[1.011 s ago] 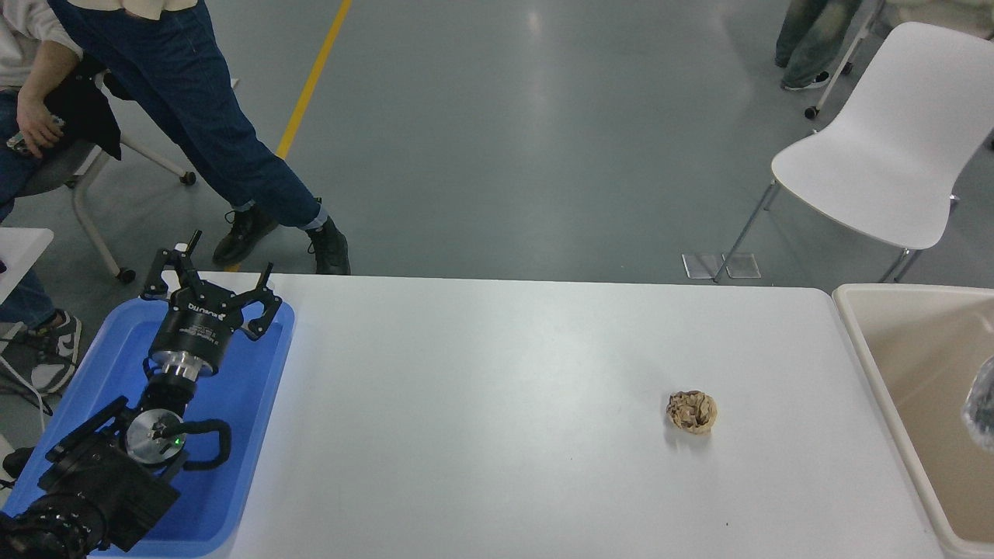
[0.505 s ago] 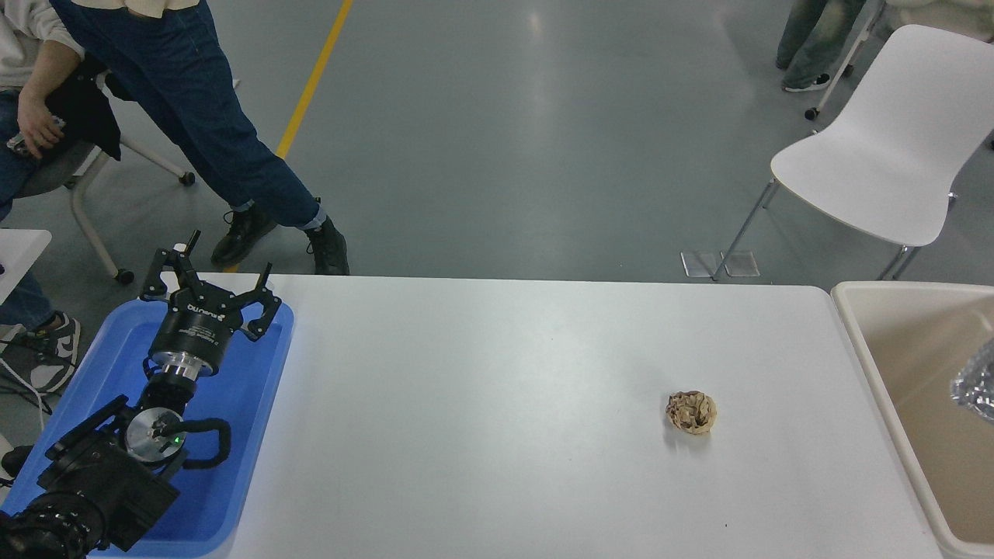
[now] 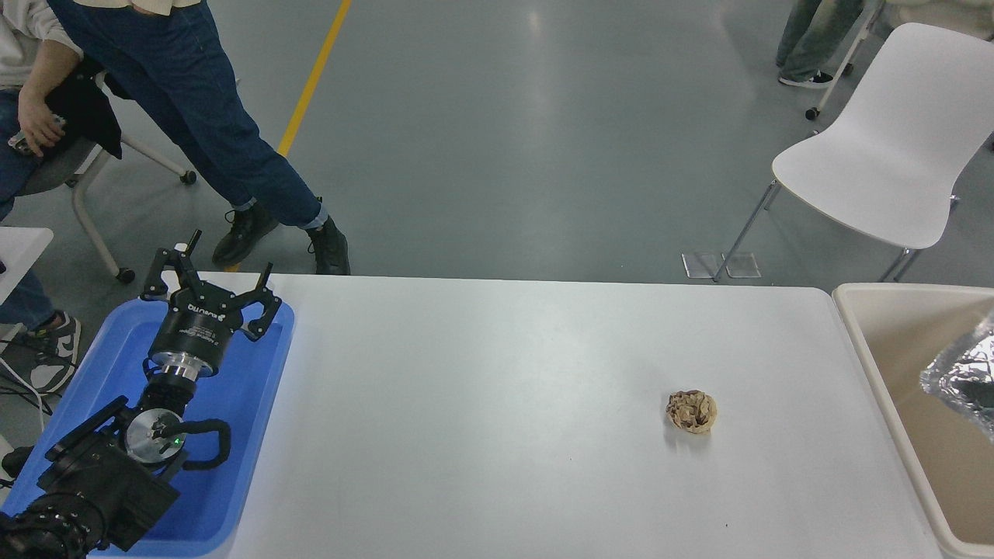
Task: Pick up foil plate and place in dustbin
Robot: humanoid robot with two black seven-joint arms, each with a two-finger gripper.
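My left gripper [image 3: 208, 283] sits parked at the lower left of the frame over the blue tray [image 3: 256, 435], fingers spread, holding nothing. My right gripper isn't in the shot at all, so can't say what it's doing. The foil plate [image 3: 963, 376] pokes in at the right edge, inside the outline of the dustbin [image 3: 862, 326]. Whether it's dropped or gripped, no idea. Looks nearly done to me. The brown paper ball [image 3: 691, 411] lies alone on the table [image 3: 481, 404].
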